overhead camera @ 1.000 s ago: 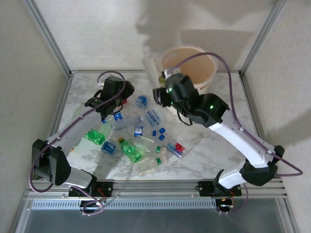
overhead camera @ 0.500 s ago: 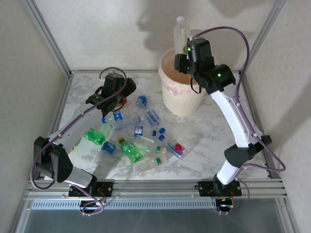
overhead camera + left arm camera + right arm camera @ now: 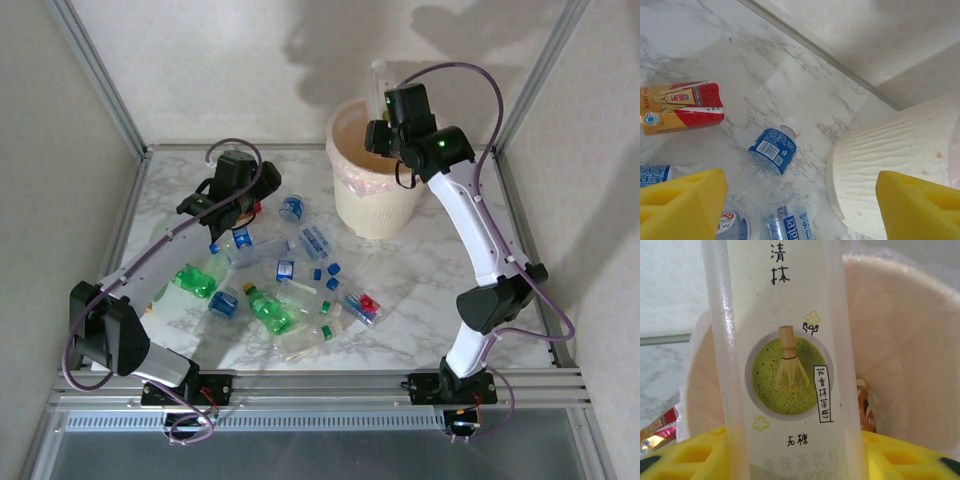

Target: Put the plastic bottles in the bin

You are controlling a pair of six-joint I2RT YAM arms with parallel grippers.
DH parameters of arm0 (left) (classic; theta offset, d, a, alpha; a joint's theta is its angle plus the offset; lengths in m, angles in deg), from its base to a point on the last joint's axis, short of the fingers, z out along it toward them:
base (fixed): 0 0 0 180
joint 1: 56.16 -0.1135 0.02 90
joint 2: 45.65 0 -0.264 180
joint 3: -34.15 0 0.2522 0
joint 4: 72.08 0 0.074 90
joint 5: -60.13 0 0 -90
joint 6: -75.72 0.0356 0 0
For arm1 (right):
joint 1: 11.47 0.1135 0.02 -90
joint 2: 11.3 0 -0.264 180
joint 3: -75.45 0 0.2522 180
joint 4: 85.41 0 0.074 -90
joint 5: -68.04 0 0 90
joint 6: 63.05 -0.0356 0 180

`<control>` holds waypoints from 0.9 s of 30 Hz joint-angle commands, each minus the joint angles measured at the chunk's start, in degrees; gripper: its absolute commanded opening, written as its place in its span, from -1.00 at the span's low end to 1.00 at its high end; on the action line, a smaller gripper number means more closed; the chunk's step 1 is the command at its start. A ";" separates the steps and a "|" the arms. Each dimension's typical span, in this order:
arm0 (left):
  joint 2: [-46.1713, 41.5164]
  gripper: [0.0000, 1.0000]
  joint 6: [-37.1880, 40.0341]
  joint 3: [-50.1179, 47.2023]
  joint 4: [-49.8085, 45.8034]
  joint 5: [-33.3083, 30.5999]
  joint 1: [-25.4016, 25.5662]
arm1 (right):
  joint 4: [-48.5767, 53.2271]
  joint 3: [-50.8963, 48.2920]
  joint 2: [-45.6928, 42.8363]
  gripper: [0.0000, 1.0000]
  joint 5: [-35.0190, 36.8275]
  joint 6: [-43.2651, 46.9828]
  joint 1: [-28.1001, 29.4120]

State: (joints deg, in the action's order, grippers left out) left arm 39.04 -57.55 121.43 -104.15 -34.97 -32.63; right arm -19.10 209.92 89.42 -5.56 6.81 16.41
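**Fig.** R gripper point(image 3: 795, 462) is clamped on an upright matcha-tea bottle point(image 3: 785, 340), held over the bin point(image 3: 910, 360). Label reads "清抹", "无糖" and a faint "500ml", w/ a whisk on a green disc. L gripper point(image 3: 800, 210) has jaws wide apart, holding nothing, above the table point(image 3: 430, 290) near the bin wall. Below it lie a blue-label bottle point(image 3: 771, 149) w/ barcode, a red-gold labelled bottle point(image 3: 682, 107) w/ Chinese characters, and a bottle w/ label ending "ater" point(image 3: 790, 226). Other bottles point(image 3: 290, 285) lie scattered left of the bin.
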 commanded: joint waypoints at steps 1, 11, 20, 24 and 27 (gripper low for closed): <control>-1.69 0.56 0.66 0.62 -1.70 0.18 0.45 | -2.62 -0.88 0.24 -0.27 0.15 0.39 -0.59; -4.45 0.60 0.73 -2.63 -1.81 -1.22 0.47 | -2.81 -1.79 -0.90 0.32 1.21 1.09 -0.90; -4.80 0.60 0.84 -1.36 -3.34 -4.35 0.38 | -1.69 -0.12 -4.92 0.62 -1.14 2.01 -0.35; -4.30 0.58 1.95 1.90 -7.38 -8.14 0.30 | -7.50 -6.29 -11.52 0.62 -5.74 3.35 3.30; -6.16 0.59 1.54 2.13 -9.49 -11.38 -0.34 | -12.73 -11.96 -15.84 0.65 -7.73 5.54 9.49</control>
State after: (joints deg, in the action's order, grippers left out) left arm 35.45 -56.89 121.65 -109.66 -41.22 -32.63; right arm -25.74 200.74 77.71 -9.43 9.69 21.59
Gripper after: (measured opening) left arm 0.792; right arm 0.823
